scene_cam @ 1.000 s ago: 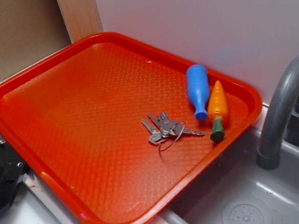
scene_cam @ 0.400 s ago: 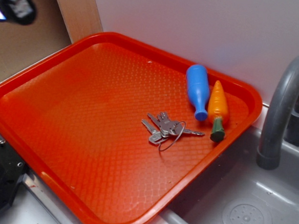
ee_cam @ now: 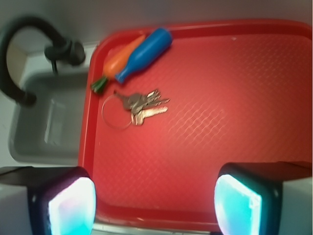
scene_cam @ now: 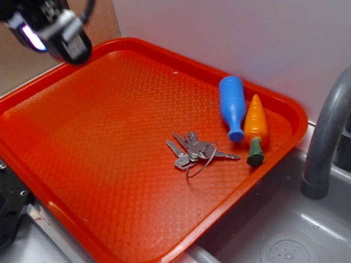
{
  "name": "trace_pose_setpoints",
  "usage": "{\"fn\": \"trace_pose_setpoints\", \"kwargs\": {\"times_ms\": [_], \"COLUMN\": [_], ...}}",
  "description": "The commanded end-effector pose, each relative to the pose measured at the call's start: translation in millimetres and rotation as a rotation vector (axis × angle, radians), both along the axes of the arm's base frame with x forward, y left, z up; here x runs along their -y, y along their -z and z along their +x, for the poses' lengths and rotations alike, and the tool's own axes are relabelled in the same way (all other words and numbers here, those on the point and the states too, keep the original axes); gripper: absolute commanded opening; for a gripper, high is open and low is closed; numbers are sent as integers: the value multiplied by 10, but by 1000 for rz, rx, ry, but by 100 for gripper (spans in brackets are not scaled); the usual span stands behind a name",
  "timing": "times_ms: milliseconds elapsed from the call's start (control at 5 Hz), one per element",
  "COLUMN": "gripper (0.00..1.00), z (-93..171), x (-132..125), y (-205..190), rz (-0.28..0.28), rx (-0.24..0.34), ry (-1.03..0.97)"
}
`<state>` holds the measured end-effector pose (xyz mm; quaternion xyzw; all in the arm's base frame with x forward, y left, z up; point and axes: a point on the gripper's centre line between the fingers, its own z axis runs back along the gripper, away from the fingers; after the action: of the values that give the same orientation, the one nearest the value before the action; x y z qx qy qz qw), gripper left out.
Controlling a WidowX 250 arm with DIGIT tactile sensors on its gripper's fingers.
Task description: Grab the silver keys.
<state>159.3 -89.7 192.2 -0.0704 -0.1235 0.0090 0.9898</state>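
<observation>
The silver keys (scene_cam: 192, 151) lie flat on their thin wire ring near the right middle of the red tray (scene_cam: 73, 130). They also show in the wrist view (ee_cam: 139, 105), upper left of centre. My gripper (scene_cam: 52, 35) hangs high over the tray's far left corner, well apart from the keys. In the wrist view its two glowing pads (ee_cam: 73, 208) stand wide apart with only tray between them, so the gripper (ee_cam: 154, 205) is open and empty.
A blue toy bottle (scene_cam: 231, 105) and an orange toy carrot (scene_cam: 255, 128) lie side by side near the tray's right edge, just beyond the keys. A grey sink (scene_cam: 288, 248) with a curved faucet (scene_cam: 333, 118) sits right of the tray. A white wall stands behind.
My gripper has come into the exterior view at the top left and moved down and right toward the tray's far corner. The keys, bottle and carrot have not moved.
</observation>
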Motion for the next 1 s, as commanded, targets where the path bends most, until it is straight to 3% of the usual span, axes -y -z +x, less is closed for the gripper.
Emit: {"fn": "trace_pose_setpoints", "kwargs": {"times_ms": [0,200,800], "gripper": [100,100,100], "z": [267,384,384], "x": [332,381,381], "y": [80,160,160], "rz": [88,137,137], "rx": [99,96,96], "ry": [-134,-153,-153]}}
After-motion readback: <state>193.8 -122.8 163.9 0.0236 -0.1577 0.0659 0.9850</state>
